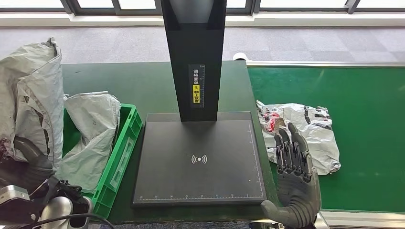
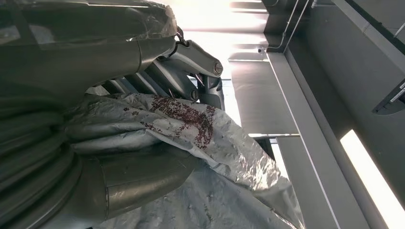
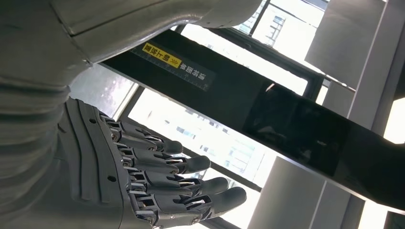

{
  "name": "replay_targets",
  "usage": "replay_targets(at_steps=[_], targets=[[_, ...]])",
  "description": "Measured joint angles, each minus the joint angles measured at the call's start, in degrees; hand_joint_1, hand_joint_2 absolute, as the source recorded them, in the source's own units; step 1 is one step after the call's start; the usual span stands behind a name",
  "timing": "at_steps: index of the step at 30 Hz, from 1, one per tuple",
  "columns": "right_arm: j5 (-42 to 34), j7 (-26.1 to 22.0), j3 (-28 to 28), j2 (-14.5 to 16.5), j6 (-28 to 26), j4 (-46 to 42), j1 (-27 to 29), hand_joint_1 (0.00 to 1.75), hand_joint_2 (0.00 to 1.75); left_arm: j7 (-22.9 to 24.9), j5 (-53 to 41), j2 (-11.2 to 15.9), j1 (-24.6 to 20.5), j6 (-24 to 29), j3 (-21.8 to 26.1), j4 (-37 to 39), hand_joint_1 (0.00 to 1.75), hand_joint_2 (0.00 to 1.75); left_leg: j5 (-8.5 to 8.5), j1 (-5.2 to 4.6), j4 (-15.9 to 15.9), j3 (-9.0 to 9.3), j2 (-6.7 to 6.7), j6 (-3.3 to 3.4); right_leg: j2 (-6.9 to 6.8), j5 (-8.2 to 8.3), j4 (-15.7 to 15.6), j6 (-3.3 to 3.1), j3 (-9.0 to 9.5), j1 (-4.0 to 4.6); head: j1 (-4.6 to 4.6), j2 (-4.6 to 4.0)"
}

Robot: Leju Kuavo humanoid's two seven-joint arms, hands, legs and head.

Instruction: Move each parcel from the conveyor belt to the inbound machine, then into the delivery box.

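On the head view, left side: left hand grips a grey parcel, held up above the green box, just beside its near left part. Second grey parcel already lies in that box, leaning over the box's inner wall. Scanner plate of the inbound machine bare; black post w/ yellow label rises from its far edge. Right side: one white printed parcel lies on the green belt, near the belt's left edge. Right hand is released, holds nothing, fingers straight and apart, hovering at the near edge of that parcel, between plate and belt; contact w/ the parcel cannot be told.

Judgement: approx. one parcel delivered, one in hand apparently due for the box, one left on the belt w/ both steps to do. Whether the held parcel went over the machine cannot be told.

Left wrist view: grey parcel w/ dark red print clamped between the thumb and fingers; grasp looks firm, film crumpled. Ceiling w/ a light strip behind.

Right wrist view: right hand slack and spread, nothing in it. Black post w/ yellow label crosses behind; bright windows beyond.

Surface and room: dark green surface carries machine and box; belt adjoins on the right w/ metal rim. Grey carpet and window frames along the far wall.
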Motion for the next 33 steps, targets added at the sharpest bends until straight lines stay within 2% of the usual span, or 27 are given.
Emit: replay_targets(at_steps=[7,10,14,21,27,33], targets=[[0.05,0.0,0.0,0.0,-0.03,0.0,0.0,0.0,1.75,0.32,-0.12,0.01,-0.86,0.0,0.85,0.08,1.75,1.75,0.0,-0.01,0.0,-0.01,-0.01,0.0,0.0,0.0,-0.01,0.0,-0.02,-0.01,0.0,0.0],[0.08,0.0,0.0,0.0,-0.11,0.0,-0.05,0.0,1.75,2.35,-1.66,0.03,-2.61,-0.01,1.49,1.33,1.75,1.75,0.0,-0.01,0.0,-0.02,-0.04,0.0,-0.04,0.0,-0.01,0.0,0.0,-0.01,0.02,0.0],[0.23,0.0,0.0,0.0,-0.16,-0.01,-0.02,0.0,1.75,6.45,-1.95,0.45,-5.69,-0.95,3.3,5.63,1.75,1.75,0.02,0.0,0.0,0.01,-0.01,-0.02,-0.02,0.03,-0.01,-0.03,-0.01,0.0,0.01,0.0],[0.63,0.84,-0.03,0.0,-0.2,-0.27,-0.39,0.0,1.75,10.65,-1.85,1.36,-9.15,-4.67,6.02,16.36,1.75,1.75,0.05,0.0,0.0,0.01,0.01,-0.05,0.01,0.05,0.01,-0.06,-0.02,0.0,0.01,0.0],[0.73,1.65,-0.27,-0.02,-0.19,-0.46,-1.05,0.0,1.75,11.31,-0.78,1.5,-9.63,-6.25,6.38,23.02,1.75,1.75,0.04,-0.01,0.0,-0.02,0.01,-0.05,0.03,0.05,0.0,-0.06,-0.03,-0.01,0.01,0.0],[0.75,1.97,-0.31,-0.02,-0.17,-0.46,-1.3,0.0,1.75,11.33,-0.54,1.51,-10.18,-6.27,6.39,25.25,1.75,1.75,0.03,-0.05,0.0,0.01,-0.04,-0.03,-0.02,0.03,0.0,-0.05,0.02,-0.06,0.01,0.0]])
